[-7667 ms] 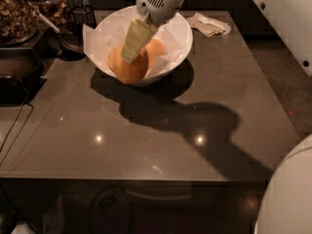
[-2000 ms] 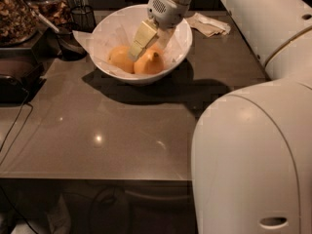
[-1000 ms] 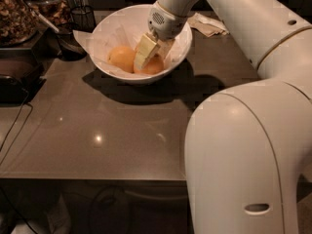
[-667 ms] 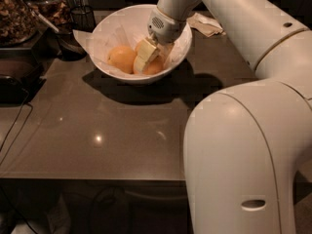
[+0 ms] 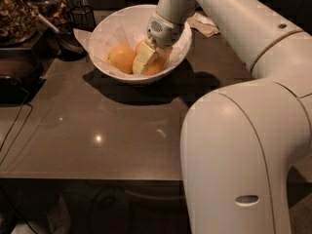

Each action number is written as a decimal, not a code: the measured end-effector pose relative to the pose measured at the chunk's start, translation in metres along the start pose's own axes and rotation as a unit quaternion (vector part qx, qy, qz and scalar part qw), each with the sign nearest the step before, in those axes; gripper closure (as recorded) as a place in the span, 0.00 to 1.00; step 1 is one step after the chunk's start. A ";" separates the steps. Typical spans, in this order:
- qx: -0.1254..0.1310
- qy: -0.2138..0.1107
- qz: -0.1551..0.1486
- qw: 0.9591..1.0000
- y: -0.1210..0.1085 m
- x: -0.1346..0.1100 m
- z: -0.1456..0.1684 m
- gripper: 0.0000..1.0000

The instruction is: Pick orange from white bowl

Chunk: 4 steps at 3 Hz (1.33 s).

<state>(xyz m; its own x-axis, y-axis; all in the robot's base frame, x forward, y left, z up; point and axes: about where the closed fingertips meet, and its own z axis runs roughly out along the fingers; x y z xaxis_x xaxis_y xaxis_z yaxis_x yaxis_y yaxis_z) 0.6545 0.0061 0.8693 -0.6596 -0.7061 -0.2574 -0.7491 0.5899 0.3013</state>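
The white bowl (image 5: pixel 105 32), lined with crinkled white paper, stands at the back of the dark table. Two oranges lie in it: one on the left (image 5: pixel 121 58), and one on the right (image 5: pixel 156 67) partly hidden. My gripper (image 5: pixel 147 57) reaches down into the bowl from the upper right. Its cream tip rests against the right orange, between the two fruits. The left orange lies free beside it.
A small dark glass cup (image 5: pixel 83 17) and a dark scoop (image 5: pixel 67 44) stand left of the bowl. A snack container (image 5: pixel 17 13) is at the far left. A crumpled napkin (image 5: pixel 204 24) lies behind the bowl on the right. My white arm (image 5: pixel 234 150) fills the right foreground.
The gripper has come down from above the bowl onto the right orange. Over the last second it has barely moved. Both oranges stay in the bowl.
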 end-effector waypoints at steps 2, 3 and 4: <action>0.000 0.000 0.000 1.000 0.000 0.000 0.000 0.87; -0.012 -0.025 -0.025 0.999 0.012 -0.008 -0.008 1.00; -0.027 -0.054 -0.057 0.997 0.031 -0.011 -0.026 1.00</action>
<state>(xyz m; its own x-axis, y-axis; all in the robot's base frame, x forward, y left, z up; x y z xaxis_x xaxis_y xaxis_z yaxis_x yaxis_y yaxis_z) 0.6401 0.0219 0.9057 -0.5747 -0.7194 -0.3900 -0.8176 0.4842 0.3116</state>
